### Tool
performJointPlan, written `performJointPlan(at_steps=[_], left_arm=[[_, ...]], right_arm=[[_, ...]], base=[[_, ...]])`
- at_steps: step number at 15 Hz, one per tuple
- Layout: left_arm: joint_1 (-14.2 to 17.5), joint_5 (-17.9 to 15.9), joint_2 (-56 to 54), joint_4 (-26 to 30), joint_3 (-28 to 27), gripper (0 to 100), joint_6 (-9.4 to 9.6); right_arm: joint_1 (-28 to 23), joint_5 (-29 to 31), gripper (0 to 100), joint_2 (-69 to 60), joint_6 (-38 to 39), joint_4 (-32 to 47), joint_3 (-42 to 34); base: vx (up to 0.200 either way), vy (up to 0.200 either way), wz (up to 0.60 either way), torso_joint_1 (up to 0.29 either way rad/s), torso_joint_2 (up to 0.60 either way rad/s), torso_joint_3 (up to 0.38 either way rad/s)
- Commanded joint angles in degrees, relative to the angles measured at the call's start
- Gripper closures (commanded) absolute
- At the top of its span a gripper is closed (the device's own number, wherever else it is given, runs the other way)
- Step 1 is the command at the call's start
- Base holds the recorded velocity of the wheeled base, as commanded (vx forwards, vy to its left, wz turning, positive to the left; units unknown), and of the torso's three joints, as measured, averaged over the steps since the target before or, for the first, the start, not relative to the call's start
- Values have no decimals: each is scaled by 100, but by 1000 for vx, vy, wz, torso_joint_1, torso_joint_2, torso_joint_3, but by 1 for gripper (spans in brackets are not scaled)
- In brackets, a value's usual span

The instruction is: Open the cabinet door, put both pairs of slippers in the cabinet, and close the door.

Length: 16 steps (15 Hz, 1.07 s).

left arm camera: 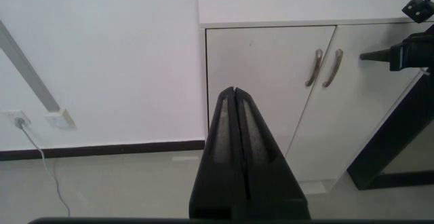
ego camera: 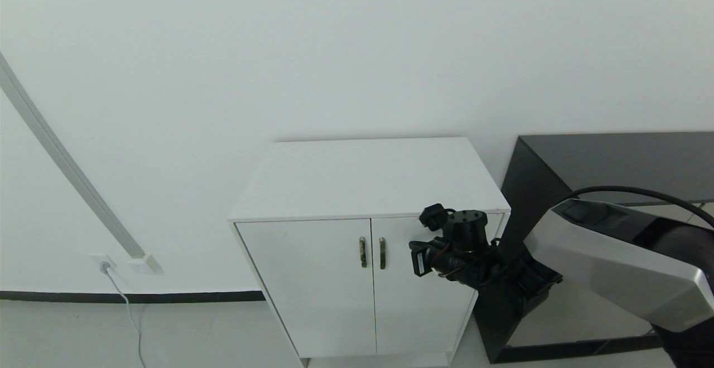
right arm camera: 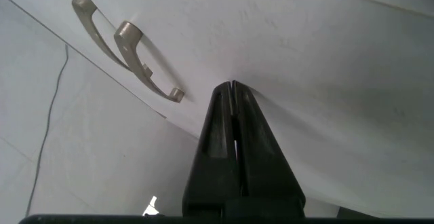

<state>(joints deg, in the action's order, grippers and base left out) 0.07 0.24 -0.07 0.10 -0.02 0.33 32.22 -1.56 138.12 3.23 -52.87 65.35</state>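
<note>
The white cabinet [ego camera: 368, 178] stands against the wall with both doors closed. Its two metal handles [ego camera: 372, 252] sit side by side at the middle seam. My right gripper [ego camera: 414, 245] is shut and empty, hovering in front of the right door [ego camera: 418, 301], just right of the handles. In the right wrist view the shut fingertips [right arm camera: 234, 87] are close to the door face, with the nearer handle [right arm camera: 146, 68] beside them. My left gripper [left arm camera: 234, 91] is shut and empty, held back from the cabinet [left arm camera: 271, 81] and pointing at its left door. The right gripper [left arm camera: 369, 56] shows beside the handles [left arm camera: 322, 68].
A black table [ego camera: 613, 161] stands directly right of the cabinet. On the left wall are a socket with a hanging cable [ego camera: 104, 266] and a slanted conduit [ego camera: 67, 161]. Light floor lies in front of the cabinet.
</note>
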Motion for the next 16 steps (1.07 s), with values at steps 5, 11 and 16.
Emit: performJointPlan(at_steps=[5, 11, 16], left_arm=[[1, 11, 7, -1, -6, 100, -7], [1, 2, 7, -1, 2, 100, -7], [1, 2, 7, -1, 2, 100, 2]], right_arm=[[-5, -2, 100, 22, 11, -22, -14], [-32, -2, 100, 40, 11, -30, 12], [-40, 86, 100, 66, 11, -22, 109]], base=[[0, 0, 0, 0, 0, 0], [0, 0, 0, 0, 0, 0], [0, 0, 0, 0, 0, 0]])
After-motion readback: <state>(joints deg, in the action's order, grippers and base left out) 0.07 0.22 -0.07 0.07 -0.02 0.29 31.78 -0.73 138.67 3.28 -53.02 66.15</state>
